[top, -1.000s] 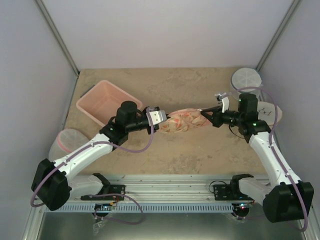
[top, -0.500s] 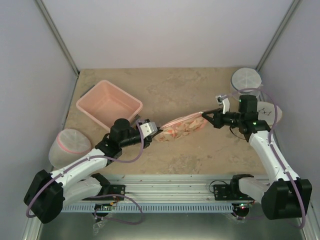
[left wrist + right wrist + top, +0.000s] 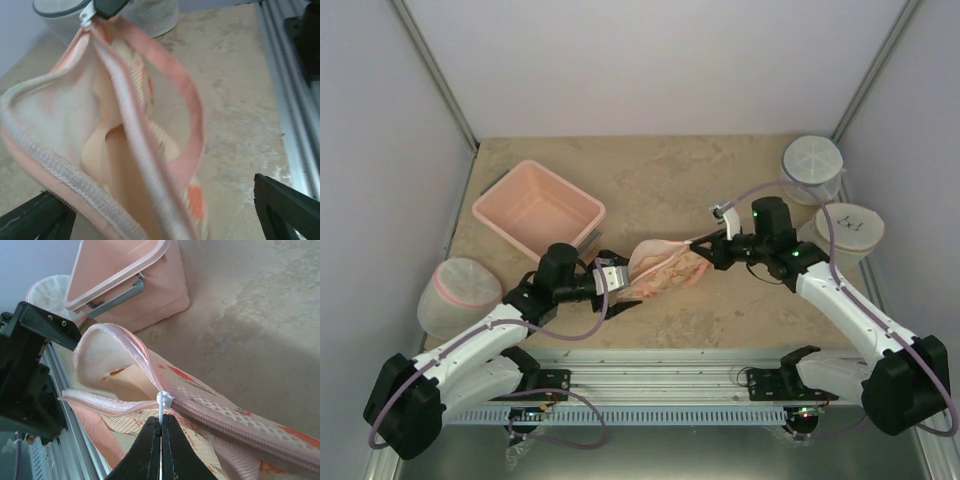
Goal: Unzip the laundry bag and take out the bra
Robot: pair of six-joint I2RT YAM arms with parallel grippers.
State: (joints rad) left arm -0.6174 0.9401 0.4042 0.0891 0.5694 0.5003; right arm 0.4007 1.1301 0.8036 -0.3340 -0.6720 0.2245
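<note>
While my right fingers (image 3: 161, 426) press together on the white zip pull (image 3: 162, 402), the laundry bag (image 3: 662, 266) hangs stretched between my two arms, above the near middle of the worktop (image 3: 670, 180). I cannot tell whether its lower edge touches the surface. The zip stands open on the side toward my left arm and is closed on the far side of the pull. The mouth gapes, with pale mesh lining on one wall and the pink edging curling off on the other. The bra (image 3: 131, 383) is inside the bag, and its peach fabric shows through the opening. My left fingers (image 3: 619, 280) are spread wide on either side of the bag's open end. One of them touches the zip edge, the other is well clear of the fabric, and they clamp nothing. A pink tub (image 3: 535, 205) sits at the far left of the worktop. A round white mesh container (image 3: 460, 290) stands just beside my left arm, and another (image 3: 812, 165) stands in the far right corner.
</note>
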